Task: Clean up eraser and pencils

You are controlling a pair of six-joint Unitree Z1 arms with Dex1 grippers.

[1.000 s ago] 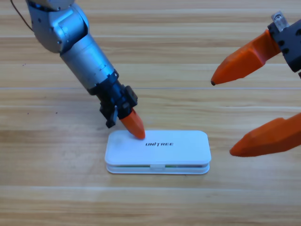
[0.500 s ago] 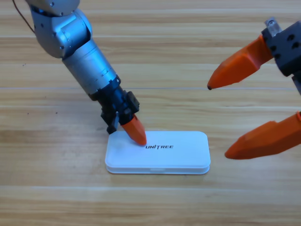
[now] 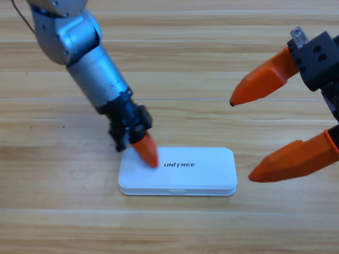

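Closed white case (image 3: 180, 172) printed UNITREE, lying flat near the middle of the wooden bench (image 3: 53, 222), long side running left to right, lid down on its base. Left gripper (image 3: 145, 151) reaching down from the upper left on its grey arm (image 3: 79, 47), orange tip resting on the lid's left end, just left of the lettering — only one orange point showing, jaws seemingly together. Right gripper (image 3: 241, 140) at the right edge, large and partly cut off, jaws spread wide apart — upper jaw pointing left above the level of the case, lower jaw pointing left just off the case's right end, neither touching it, nothing between them. Eraser and pencils nowhere visible on the bench; whether inside the shut case, impossible to tell.
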